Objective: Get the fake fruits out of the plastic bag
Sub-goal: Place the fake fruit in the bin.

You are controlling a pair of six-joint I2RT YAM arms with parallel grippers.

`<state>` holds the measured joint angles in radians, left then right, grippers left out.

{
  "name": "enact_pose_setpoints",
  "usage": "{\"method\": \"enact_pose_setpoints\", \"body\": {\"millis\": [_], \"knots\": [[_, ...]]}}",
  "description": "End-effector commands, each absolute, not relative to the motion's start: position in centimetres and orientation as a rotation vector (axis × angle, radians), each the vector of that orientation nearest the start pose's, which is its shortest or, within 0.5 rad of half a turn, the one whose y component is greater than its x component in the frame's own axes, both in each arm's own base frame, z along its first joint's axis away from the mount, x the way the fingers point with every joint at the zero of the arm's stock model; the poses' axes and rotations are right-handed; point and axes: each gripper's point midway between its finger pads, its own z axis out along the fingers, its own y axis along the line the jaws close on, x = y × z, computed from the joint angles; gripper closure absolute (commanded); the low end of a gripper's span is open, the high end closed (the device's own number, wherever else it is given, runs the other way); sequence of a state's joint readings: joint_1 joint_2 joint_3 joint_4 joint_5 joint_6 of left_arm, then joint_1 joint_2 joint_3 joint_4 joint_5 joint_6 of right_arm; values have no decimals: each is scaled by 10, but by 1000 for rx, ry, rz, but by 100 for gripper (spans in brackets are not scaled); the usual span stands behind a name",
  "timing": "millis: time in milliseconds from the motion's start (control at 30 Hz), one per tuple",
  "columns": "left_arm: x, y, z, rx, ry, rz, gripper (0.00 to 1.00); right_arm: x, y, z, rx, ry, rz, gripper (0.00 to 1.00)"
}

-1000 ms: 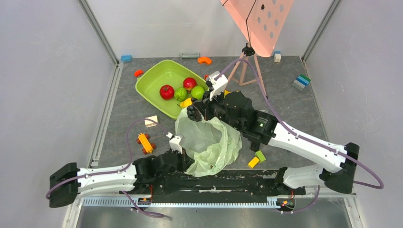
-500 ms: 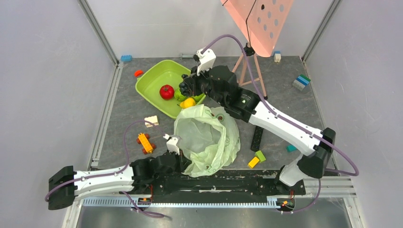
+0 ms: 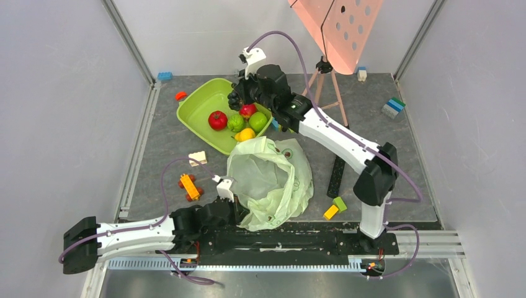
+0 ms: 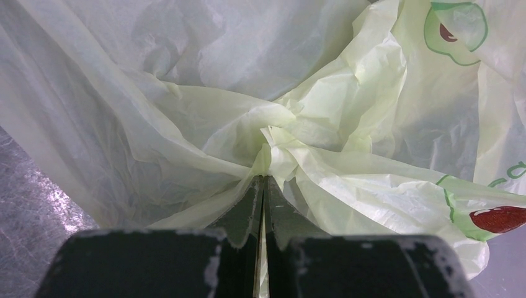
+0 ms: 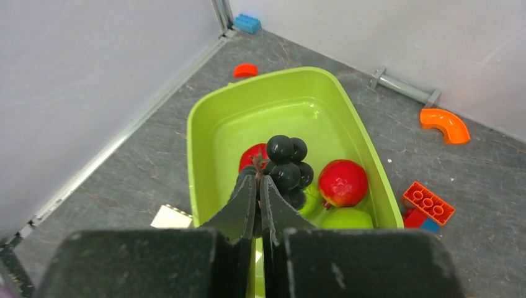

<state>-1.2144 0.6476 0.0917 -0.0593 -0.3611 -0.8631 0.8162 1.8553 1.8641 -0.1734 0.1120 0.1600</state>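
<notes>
Where the grape bunch [image 5: 286, 167] hangs above the tub [image 5: 279, 102], its stem is pinched by the right pincer [image 5: 259, 181], whose fingers [image 5: 244, 202] are pressed nearly together. Under it, in the tub, a red apple [image 5: 342, 182], a tomato [image 3: 217, 120] and a yellow pear [image 3: 246, 134] are seen. The bag [image 3: 273, 177] is spread, crumpled, on the worktop [image 3: 384, 124] just near of the tub, and a gathered fold at its near left edge is clamped tight by the left pincer [image 4: 263, 180].

Your right gripper [image 3: 237, 99] over rigid lime-green rectangular tub [image 3: 200, 107]; your left gripper [image 3: 240, 213] at crinkly pale-green plastic bag's [image 3: 273, 183] near edge.
</notes>
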Motion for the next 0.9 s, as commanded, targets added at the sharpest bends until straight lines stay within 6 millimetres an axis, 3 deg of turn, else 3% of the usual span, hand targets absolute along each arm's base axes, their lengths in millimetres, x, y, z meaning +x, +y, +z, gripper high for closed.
{"method": "enact_pose_setpoints", "body": {"millis": [0, 133, 433, 633, 867], "knots": [[117, -211, 31, 143, 2233, -791, 93, 427, 427, 362, -536, 1573, 636, 100], [118, -211, 32, 145, 2228, -789, 93, 446, 443, 344, -594, 1526, 619, 100], [118, -211, 39, 147, 2209, -805, 93, 486, 455, 292, -533, 1565, 545, 100], [118, -211, 39, 151, 2211, -806, 93, 512, 445, 264, -451, 1616, 479, 100], [118, -211, 38, 153, 2216, -799, 93, 535, 433, 246, -373, 1651, 478, 100]]}}
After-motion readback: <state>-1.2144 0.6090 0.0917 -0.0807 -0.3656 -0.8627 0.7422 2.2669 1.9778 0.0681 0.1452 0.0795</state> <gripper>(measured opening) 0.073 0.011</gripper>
